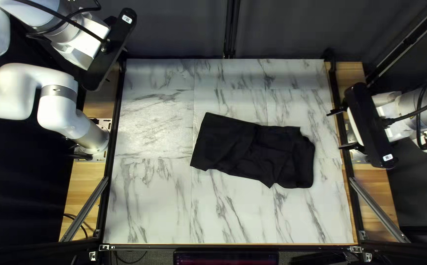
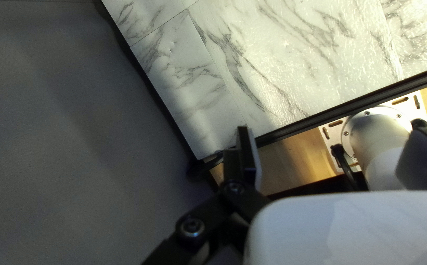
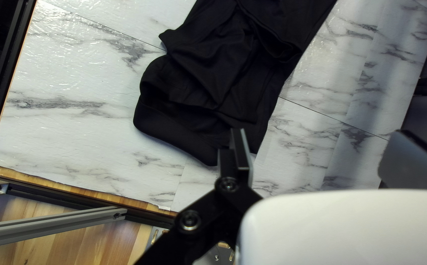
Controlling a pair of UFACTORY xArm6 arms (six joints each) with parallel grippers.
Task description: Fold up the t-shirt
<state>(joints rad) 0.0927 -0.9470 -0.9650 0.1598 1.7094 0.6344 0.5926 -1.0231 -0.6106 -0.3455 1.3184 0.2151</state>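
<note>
Top left view: a black t-shirt [image 1: 238, 145] lies creased on the table [image 1: 149, 201].

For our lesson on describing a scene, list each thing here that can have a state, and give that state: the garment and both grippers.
T-shirt: lying on the table, bunched into a long, uneven bundle, creased and rumpled toward the right arm's side, held by neither gripper.
Left gripper: open, holding nothing.
Right gripper: open, holding nothing, apart from the T-shirt.
</note>
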